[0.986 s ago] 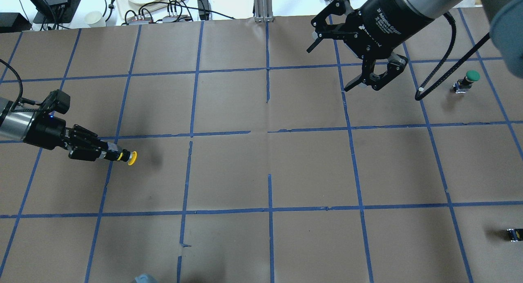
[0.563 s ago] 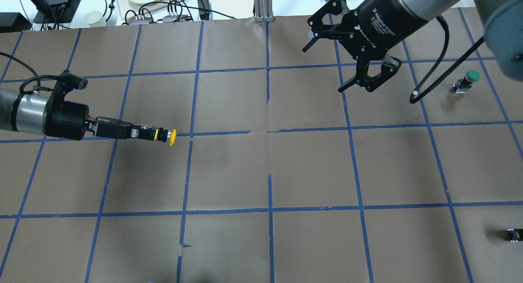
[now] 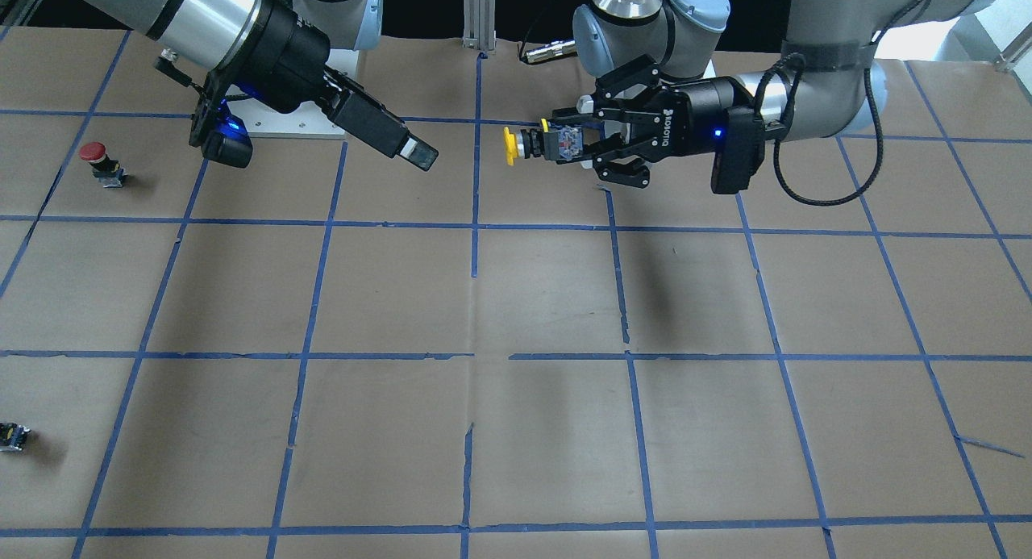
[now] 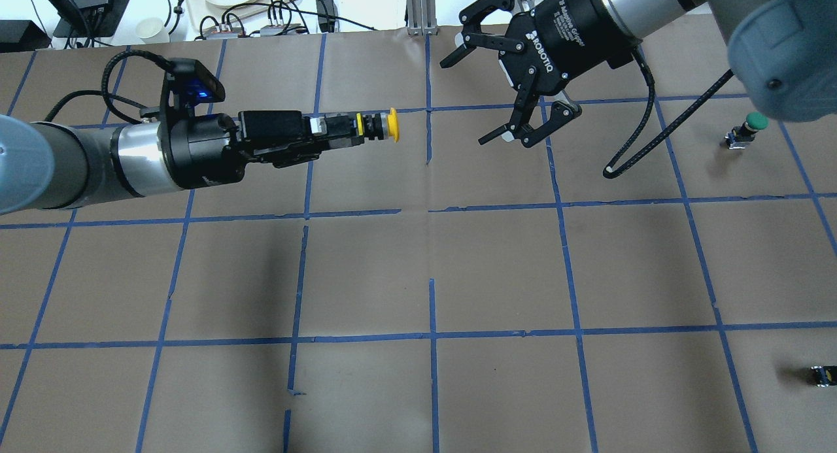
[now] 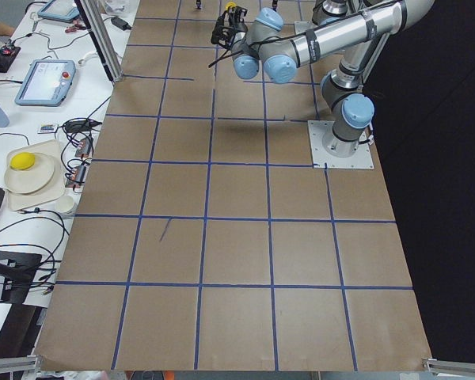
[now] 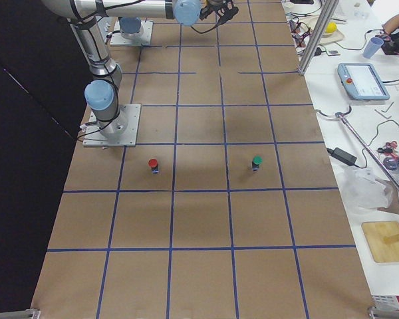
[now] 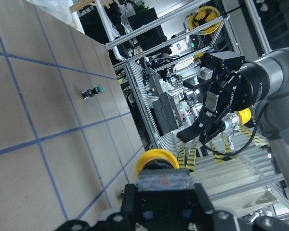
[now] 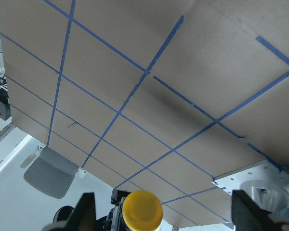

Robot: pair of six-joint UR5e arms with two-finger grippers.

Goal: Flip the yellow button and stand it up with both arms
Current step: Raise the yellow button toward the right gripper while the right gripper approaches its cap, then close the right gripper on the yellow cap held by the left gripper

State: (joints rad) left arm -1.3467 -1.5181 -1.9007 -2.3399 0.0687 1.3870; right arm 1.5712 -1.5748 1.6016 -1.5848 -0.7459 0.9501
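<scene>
We see a table [image 4: 366,270] covered in brown paper, gridded with blue tape. A green-capped button [image 4: 752,126] and a red-capped button [image 3: 98,159] stand upright (well apart).

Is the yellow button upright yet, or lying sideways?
Sideways: left gripper holds the button level in the air, cap toward the open right gripper.

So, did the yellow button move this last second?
Yes. The yellow button, held by the left gripper, went up and right in the overhead view, nearly reaching the central vertical tape line.
</scene>
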